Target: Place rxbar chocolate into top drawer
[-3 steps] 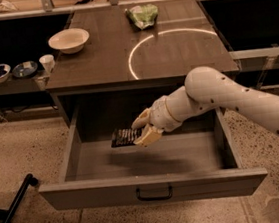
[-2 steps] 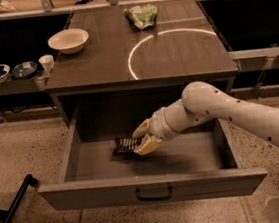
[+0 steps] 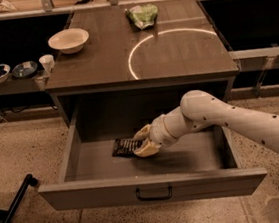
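A wooden table [image 3: 183,53] stands with its top drawer [image 3: 88,196] pulled open, and a white robot arm [image 3: 241,122] reaches in from the right of the frame.
On the tabletop, a pale bowl [image 3: 68,40] sits upper left and a green snack bag [image 3: 142,15] top centre. Low in the drawer, just left of centre, the gripper [image 3: 140,142] is opening its two fingers at the right end of a dark chocolate bar [image 3: 125,147].

Cream bowl [image 3: 69,40] noted nr counter's [image 3: 99,70] rear-left corner. Green/white snack bag [image 3: 142,15] at rear edge, ctr. Two dark dishes [image 3: 24,69], white cup [image 3: 47,62] seen beyond left edge. Gripper [image 3: 137,144] located below front edge.
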Controlling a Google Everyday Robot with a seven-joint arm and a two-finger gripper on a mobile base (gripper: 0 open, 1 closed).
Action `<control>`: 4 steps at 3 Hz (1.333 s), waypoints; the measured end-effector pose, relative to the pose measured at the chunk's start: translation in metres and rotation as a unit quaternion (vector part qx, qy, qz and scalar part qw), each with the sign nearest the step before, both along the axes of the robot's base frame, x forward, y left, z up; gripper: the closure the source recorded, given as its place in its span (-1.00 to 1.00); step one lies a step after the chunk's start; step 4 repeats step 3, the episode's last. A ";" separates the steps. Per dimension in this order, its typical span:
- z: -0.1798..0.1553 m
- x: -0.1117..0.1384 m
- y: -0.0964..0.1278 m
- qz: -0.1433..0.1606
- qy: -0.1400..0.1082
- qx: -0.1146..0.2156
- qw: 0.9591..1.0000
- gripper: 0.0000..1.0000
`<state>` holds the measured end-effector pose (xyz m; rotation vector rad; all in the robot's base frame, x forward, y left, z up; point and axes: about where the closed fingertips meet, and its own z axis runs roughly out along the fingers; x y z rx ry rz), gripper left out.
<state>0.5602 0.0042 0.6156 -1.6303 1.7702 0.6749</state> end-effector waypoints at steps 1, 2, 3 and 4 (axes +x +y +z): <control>0.000 0.000 0.000 0.000 0.000 0.000 1.000 -0.86; 0.011 -0.007 -0.003 0.000 -0.017 -0.006 1.000 -1.00; 0.051 -0.022 -0.031 -0.012 -0.057 -0.027 0.998 -1.00; 0.051 -0.022 -0.031 -0.012 -0.057 -0.027 0.998 -1.00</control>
